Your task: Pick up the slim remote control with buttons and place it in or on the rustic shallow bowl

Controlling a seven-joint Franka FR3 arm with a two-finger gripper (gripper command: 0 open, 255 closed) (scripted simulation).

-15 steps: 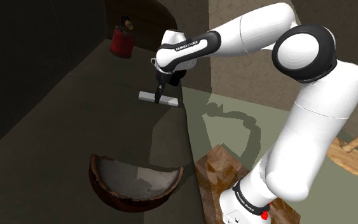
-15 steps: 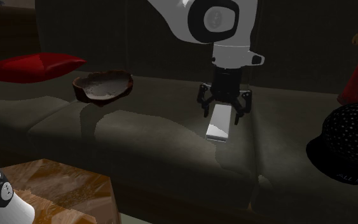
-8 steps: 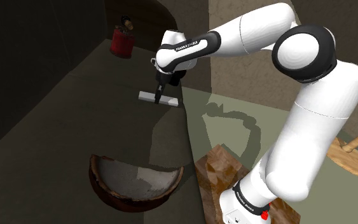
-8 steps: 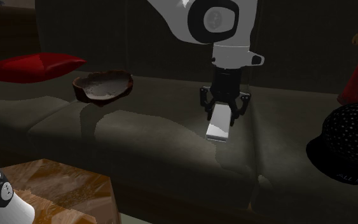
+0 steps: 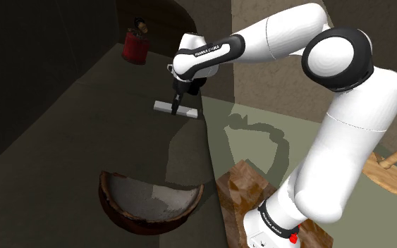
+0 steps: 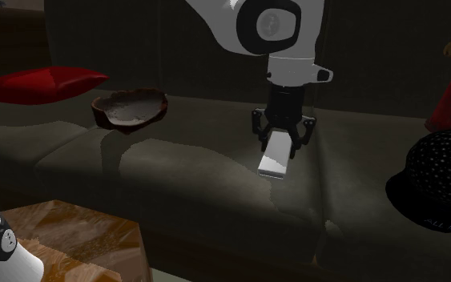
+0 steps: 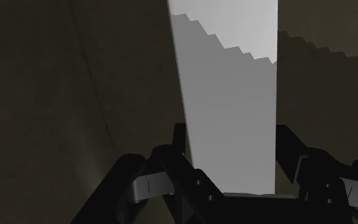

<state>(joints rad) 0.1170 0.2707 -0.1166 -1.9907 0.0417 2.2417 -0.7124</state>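
Presently, working from the second exterior view's left: a red cushion (image 6: pixel 43 82) lies farthest from the claw, well apart. Nearer, but also well apart on that side, a dark brown shallow bowl with a rough rim and pale grey inside (image 6: pixel 103 114) rests on the dark olive upholstered seat (image 6: pixel 175 172).

The all-black two-finger claw (image 6: pixel 282 146) points straight down. Its fingers are closed against both long edges of a slim, flat, light grey remote control (image 6: pixel 273 164). The wrist view agrees: claw (image 7: pixel 230 137), remote (image 7: pixel 228 76) clasped between the fingers and running out ahead of them. No buttons can be made out. Whether the remote touches the seat cannot be determined.

To the claw's other side, well apart, sits a black dotted cap (image 6: pixel 436 180).

In the shoulder view the claw (image 5: pixel 178 104) grips the remote (image 5: pixel 165 107); the bowl (image 5: pixel 119 215) lies well apart, nearer the camera.
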